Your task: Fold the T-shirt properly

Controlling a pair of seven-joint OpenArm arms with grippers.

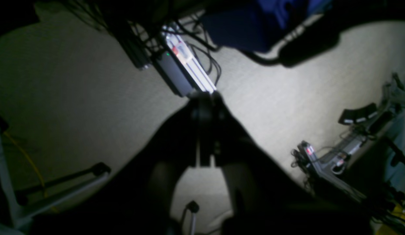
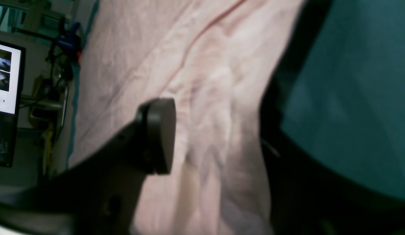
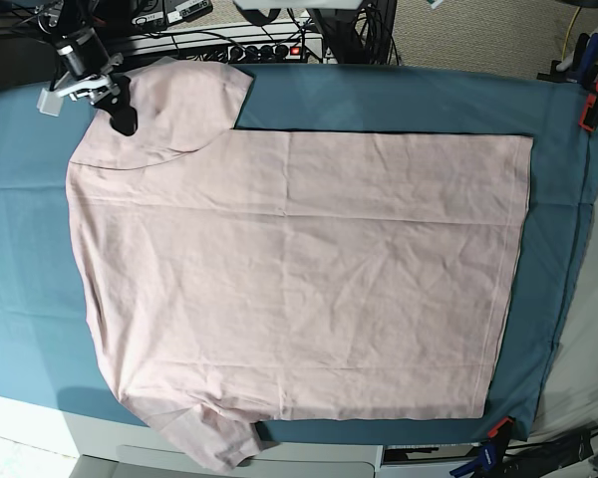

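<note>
The pale pink T-shirt [image 3: 299,269] lies spread flat, plain side up, on the teal table cloth [image 3: 399,100]. Its sleeves are at the view's left and its hem at the right. My right gripper [image 3: 120,118] is above the far left sleeve. In the right wrist view the right gripper [image 2: 218,130] is open, with wrinkled shirt fabric [image 2: 205,65] lying between one finger pad [image 2: 160,130] and the other dark finger. My left gripper [image 1: 204,98] points at the carpeted floor, away from the shirt. Its dark fingers meet at the tip and hold nothing.
Clamps hold the cloth at the right edge [image 3: 588,105] and front right corner [image 3: 493,438]. A power strip and cables [image 3: 269,48] lie behind the table. A monitor [image 2: 5,98] stands beyond the table's end. Floor equipment [image 1: 186,65] shows below the left gripper.
</note>
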